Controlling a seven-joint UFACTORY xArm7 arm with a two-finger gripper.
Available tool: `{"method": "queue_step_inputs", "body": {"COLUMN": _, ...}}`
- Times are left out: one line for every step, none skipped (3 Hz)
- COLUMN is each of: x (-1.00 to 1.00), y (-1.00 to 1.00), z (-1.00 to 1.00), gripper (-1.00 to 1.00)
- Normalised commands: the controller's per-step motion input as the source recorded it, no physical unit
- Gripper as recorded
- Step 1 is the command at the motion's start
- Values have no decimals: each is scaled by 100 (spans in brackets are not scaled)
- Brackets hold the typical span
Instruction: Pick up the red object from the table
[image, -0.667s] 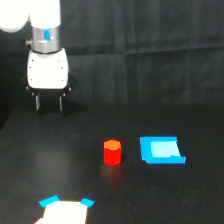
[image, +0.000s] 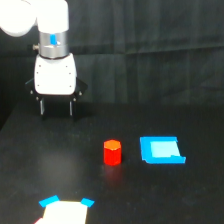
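The red object (image: 112, 152), a small stubby cylinder-like block with an orange-tinged top, stands upright on the black surface (image: 165, 200), a little below the middle of the exterior view. Nothing touches it. I see no lean or tilt in it.

Just beside it, toward the exterior view's right, lies 1 bright blue flat tray-like piece (image: 161, 150) with a paler centre. A narrow strip of bare black separates the 2, so they are near but apart.

Lower down, toward the exterior view's left and at the bottom edge, sits a pale card-like piece with 2 blue corners (image: 65, 209). It is partly cut off by the frame, and I cannot tell what it is. It lies well apart from the red block.

My pincer (image: 56, 107) hangs in the upper part of the exterior view's left, well apart from the red block. Its 2 dark fingers (image: 42, 107) point straight down with a clear gap between them, so the jaws stand apart and hold nothing. Whether the fingertips touch the black surface or hover just above it, I cannot tell.

In my judgement the task has barely begun. Nothing is gripped. What is left is everything that matters: carrying my pincer across to stand over the red block, lowering around it, closing, and lifting it clear.
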Motion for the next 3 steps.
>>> {"method": "queue_step_inputs", "body": {"x": 100, "y": -89, "z": -57, "gripper": 100}}
{"method": "queue_step_inputs", "body": {"x": 97, "y": -59, "z": -38, "gripper": 100}}
{"method": "queue_step_inputs", "body": {"x": 100, "y": -70, "z": -44, "gripper": 97}}
